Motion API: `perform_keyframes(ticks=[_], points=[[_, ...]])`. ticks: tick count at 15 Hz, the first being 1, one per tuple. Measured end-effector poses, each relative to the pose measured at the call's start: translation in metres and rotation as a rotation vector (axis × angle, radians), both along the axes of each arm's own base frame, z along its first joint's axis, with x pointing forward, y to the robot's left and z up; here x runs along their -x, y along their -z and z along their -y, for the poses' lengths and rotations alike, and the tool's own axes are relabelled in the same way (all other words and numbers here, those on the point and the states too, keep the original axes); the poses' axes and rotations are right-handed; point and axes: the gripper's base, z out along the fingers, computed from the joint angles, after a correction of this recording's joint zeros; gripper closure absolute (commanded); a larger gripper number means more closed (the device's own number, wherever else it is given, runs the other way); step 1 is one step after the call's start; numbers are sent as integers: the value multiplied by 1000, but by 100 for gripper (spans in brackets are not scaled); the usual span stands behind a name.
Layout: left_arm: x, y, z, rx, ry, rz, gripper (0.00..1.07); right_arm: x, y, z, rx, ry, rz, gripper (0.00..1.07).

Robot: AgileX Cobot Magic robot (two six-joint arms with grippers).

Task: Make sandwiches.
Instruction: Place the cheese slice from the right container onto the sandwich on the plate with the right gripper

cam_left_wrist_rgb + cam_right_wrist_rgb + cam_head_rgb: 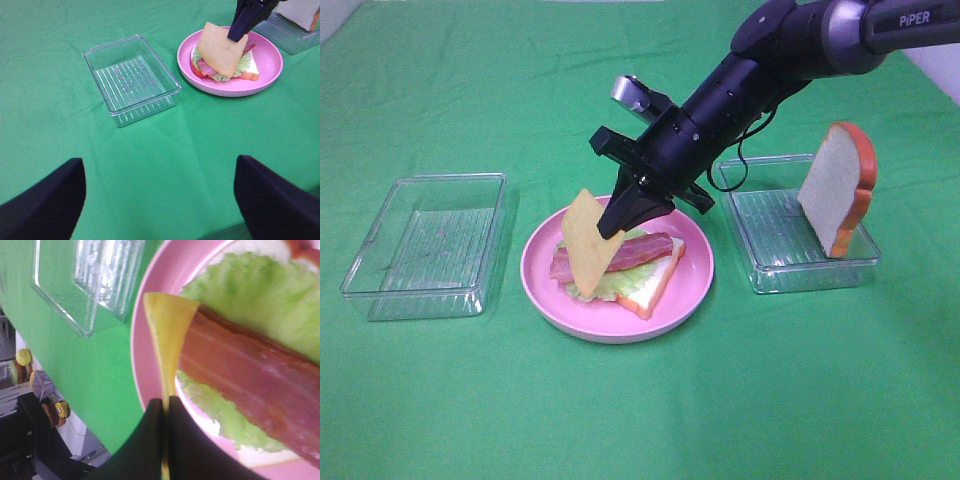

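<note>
On the pink plate [692, 290] lies a partial sandwich: a bread slice [655, 285] with lettuce [620, 282] and bacon strips [655, 247]. My right gripper [616, 228] is shut on a yellow cheese slice [588, 245] and holds it hanging on edge just above the bacon. The right wrist view shows the cheese [167, 335] pinched between the fingers [187, 440] over bacon [250, 385] and lettuce [240, 285]. A second bread slice [835, 185] stands upright in the right clear tray [775, 265]. My left gripper [160, 200] is open over bare cloth, far from the plate [265, 75].
An empty clear tray [425, 245] sits left of the plate; it also shows in the left wrist view [130, 77]. Green cloth [640, 410] covers the table all around.
</note>
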Motion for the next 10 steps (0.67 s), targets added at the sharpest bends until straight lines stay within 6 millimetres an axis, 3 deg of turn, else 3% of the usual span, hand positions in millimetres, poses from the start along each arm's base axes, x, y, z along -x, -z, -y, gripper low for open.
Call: perform_keyframes(ticks=[2, 6, 8, 10], points=[[0, 0, 0, 0, 0, 0, 28, -3, 4, 4, 70, 43, 8, 102], [0, 0, 0, 0, 0, 0, 28, -7, 9, 10, 155, 93, 33, 55], [0, 0, 0, 0, 0, 0, 28, -8, 8, 10, 162, 96, 45, 46], [0, 0, 0, 0, 0, 0, 28, -8, -17, 14, 183, 105, 115, 34]])
